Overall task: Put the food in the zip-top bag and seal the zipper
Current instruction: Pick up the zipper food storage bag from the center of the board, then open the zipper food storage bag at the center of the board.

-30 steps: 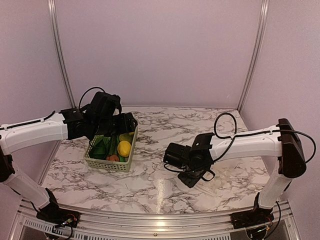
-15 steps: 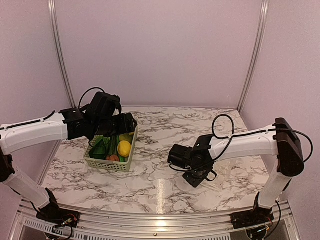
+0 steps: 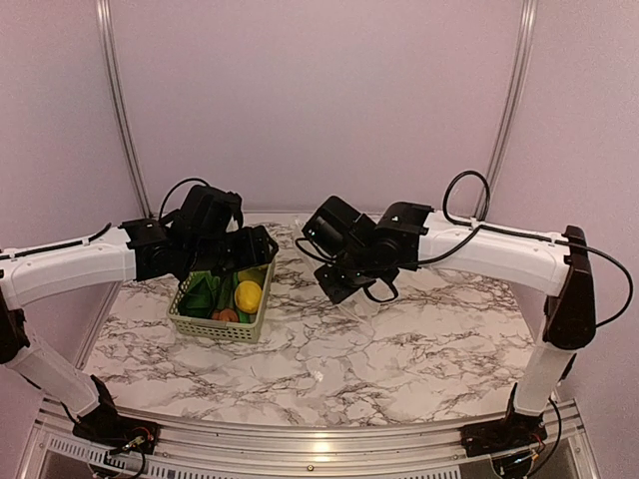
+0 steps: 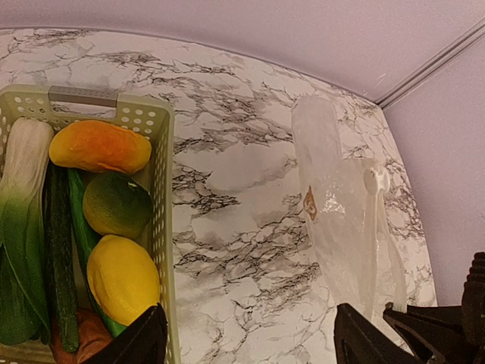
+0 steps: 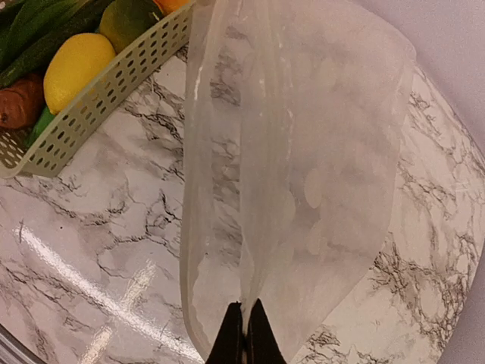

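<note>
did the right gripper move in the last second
Yes: the right gripper moved back and left, closer to the basket, shut on the zip-top bag.

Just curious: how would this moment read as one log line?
right gripper shut on zip-top bag | left gripper open by basket | food in basket

Lab robot booth: aluminium-framed walls (image 3: 319, 100), marble-look table (image 3: 419, 349).

A pale green lattice basket (image 3: 215, 329) sits at the left of the white, grey-veined marble table (image 3: 439, 349), with a grey bar (image 4: 83, 95) on one short side. Lilac walls (image 3: 319, 100) rise behind, with aluminium posts (image 3: 118, 110) at the corners. A tiny white glint of light lies near the front edge.
</note>
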You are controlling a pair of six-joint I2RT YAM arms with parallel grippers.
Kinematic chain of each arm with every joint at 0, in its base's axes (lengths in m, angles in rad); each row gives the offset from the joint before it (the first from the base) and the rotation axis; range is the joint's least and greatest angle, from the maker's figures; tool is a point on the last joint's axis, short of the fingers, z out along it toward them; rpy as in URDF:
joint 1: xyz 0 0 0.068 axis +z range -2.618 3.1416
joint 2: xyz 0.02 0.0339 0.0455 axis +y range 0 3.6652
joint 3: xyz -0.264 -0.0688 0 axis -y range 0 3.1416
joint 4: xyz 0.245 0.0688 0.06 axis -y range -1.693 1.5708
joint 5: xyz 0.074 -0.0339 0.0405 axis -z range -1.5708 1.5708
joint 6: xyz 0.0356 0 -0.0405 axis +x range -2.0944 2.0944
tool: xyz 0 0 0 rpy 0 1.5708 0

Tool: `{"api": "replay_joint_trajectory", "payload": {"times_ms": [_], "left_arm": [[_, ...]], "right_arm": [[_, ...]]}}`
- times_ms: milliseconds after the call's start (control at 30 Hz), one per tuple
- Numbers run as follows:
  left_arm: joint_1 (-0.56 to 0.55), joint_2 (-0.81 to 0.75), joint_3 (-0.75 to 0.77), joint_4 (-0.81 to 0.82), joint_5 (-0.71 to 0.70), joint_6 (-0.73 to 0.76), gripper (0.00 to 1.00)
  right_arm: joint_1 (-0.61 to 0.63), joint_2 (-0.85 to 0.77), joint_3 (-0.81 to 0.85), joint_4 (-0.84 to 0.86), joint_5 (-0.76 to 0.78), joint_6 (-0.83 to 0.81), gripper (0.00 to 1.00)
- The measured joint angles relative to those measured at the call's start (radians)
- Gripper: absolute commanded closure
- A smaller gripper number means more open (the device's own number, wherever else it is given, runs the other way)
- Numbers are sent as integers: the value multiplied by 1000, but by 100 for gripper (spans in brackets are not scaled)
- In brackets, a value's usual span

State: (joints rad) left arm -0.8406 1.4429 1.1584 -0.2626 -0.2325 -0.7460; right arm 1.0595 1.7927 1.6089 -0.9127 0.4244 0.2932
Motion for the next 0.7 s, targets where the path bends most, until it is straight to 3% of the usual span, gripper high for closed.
{"api": "replay_joint_trajectory", "payload": {"times_ms": [333,700], "left_arm": [[-30,0,-21,140,80,-18,25],[-49,68,1,124,53,-96,32]], "right_arm": [[-14,39,77,99,-82,0,100],[-15,42,77,164,-141,42,100]]}}
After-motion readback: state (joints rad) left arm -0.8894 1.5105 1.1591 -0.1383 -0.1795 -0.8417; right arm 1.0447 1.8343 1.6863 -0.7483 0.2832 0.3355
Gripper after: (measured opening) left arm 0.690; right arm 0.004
